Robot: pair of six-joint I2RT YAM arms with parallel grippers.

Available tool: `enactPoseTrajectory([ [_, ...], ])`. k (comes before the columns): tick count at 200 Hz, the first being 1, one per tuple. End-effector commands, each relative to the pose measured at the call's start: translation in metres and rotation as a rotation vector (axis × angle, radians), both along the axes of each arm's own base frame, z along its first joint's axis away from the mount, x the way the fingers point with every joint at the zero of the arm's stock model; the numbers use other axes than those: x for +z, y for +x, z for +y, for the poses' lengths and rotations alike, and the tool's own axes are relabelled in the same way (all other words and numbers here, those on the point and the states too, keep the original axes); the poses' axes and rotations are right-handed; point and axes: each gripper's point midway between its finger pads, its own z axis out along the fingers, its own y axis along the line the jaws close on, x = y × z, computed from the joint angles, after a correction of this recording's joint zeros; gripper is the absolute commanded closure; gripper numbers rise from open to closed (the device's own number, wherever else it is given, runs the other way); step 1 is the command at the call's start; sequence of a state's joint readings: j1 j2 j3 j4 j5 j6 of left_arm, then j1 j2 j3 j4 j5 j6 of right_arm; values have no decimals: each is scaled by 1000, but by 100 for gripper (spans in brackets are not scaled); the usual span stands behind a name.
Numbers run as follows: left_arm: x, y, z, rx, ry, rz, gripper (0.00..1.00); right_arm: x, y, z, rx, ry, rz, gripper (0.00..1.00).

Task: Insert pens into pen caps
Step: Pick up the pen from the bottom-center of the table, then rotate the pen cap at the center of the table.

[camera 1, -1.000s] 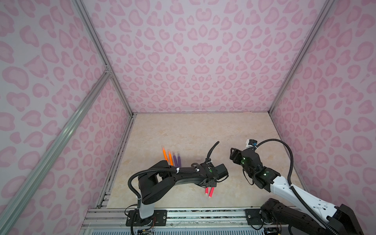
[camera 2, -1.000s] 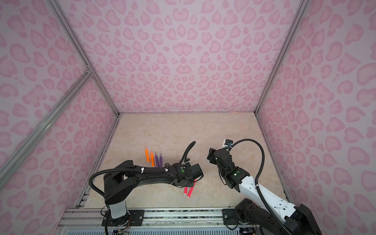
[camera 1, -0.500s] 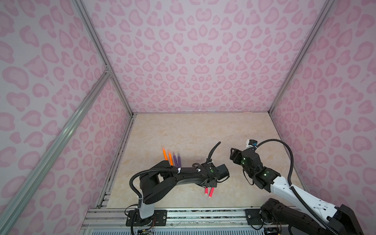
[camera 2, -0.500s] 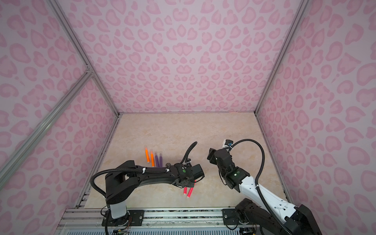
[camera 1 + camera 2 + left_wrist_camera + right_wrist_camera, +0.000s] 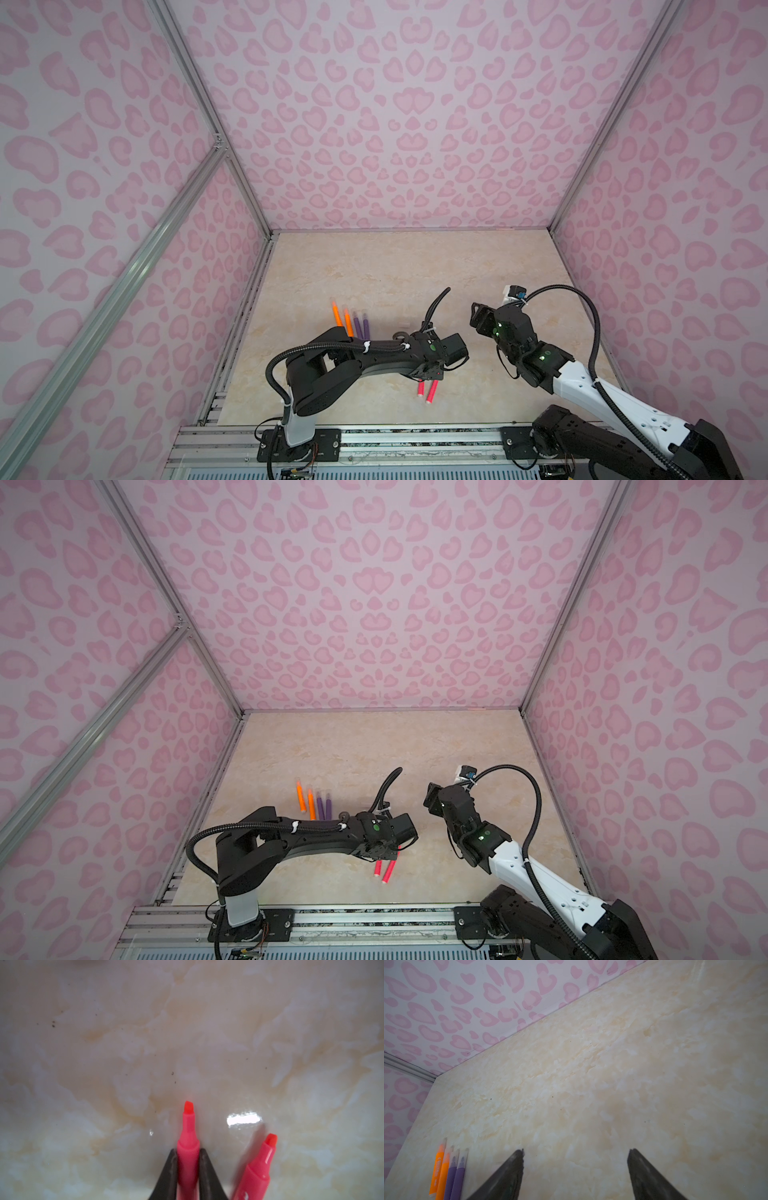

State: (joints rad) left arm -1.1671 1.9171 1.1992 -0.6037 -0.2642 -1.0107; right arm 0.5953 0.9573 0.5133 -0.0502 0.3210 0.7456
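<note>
My left gripper [image 5: 188, 1150] is shut on a pink-red pen [image 5: 188, 1126], whose chisel tip sticks out past the fingers. A second pink-red pen [image 5: 259, 1167] lies just beside it on the beige surface. In both top views the two pink-red pens [image 5: 432, 390] [image 5: 389, 870] poke out from under the left wrist near the front edge. Two orange pens [image 5: 336, 311] and two purple pens [image 5: 358, 324] lie side by side further back on the left, with clear pen caps [image 5: 453, 1155] over their tips. My right gripper [image 5: 576, 1150] hangs open above bare surface, holding nothing.
A faint pale shape, perhaps a loose clear cap [image 5: 404, 323], lies behind the left wrist. Pink patterned walls [image 5: 415, 124] close in the beige tabletop [image 5: 415, 266] on three sides. A metal rail [image 5: 415, 436] runs along the front, and the right arm's cable [image 5: 582, 299] loops above its wrist.
My left gripper's jaws have closed onto the pink-red pen. Both arms have hardly moved, and the right gripper has stayed open.
</note>
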Motion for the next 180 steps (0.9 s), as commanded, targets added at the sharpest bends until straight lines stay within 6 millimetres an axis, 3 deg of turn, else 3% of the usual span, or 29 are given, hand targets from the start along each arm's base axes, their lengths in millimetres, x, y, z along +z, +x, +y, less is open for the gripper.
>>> enactPoseTrajectory([
  [1, -18, -9, 13, -2, 48, 71, 89, -1, 0, 1, 2, 3, -1, 20],
  [13, -17, -6, 14, -7, 43, 69, 96, -2, 0, 1, 4, 4, 1, 20],
  [24, -11, 1, 17, -10, 32, 61, 97, -2, 0, 1, 5, 3, 4, 20],
  [40, 14, 20, 27, 7, -5, 4, 97, -4, 1, 2, 4, 1, 7, 20],
  [60, 68, 54, 49, 34, -77, -123, 97, -7, 5, 6, 9, 3, 8, 20],
  [94, 187, 115, 99, 108, -177, -464, 97, 7, 12, 20, 51, 23, 15, 20],
  [111, 221, 126, 136, 210, -185, -613, 97, 15, 15, 34, 85, 39, 1, 20],
  [135, 230, 121, 173, 303, -208, -754, 97, 17, 19, 59, 122, -5, 15, 20],
  [160, 215, 111, 208, 387, -172, -831, 97, 5, 26, 97, 184, -37, 59, 21],
  [180, 211, 109, 225, 436, -111, -860, 97, -9, 30, 133, 249, -70, 112, 23],
])
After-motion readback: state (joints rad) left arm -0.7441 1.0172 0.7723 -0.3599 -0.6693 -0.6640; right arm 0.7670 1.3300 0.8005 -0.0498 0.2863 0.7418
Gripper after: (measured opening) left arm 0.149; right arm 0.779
